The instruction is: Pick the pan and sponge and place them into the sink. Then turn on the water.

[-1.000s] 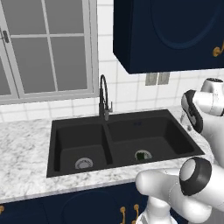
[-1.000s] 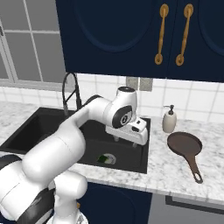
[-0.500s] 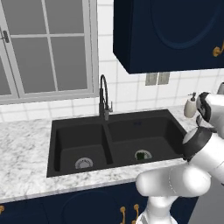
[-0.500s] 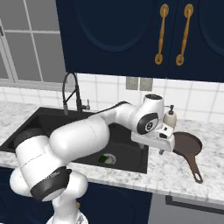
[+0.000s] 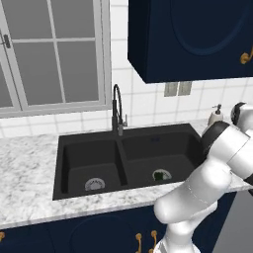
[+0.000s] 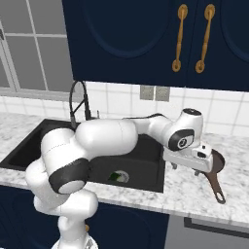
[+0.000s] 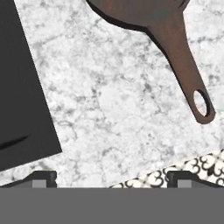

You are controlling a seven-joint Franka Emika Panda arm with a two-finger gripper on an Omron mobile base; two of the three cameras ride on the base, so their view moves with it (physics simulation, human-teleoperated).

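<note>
Hand view shows the gripper with its fingers wide apart and holding nothing over the marble counter, while the pan lies up at one o'clock.

The arm rises from the base, bends at a raised elbow, and extends forward and to the robot's right at a low height. The wrist is turned so that the hand faces downward. The gripper sits below the wrist, with its two short dark fingers pointing down. In the hand view, the gripper has its fingertips set far apart (near opposite sides of the picture); the jaws stand fully spread, and nothing lies between them.
</note>
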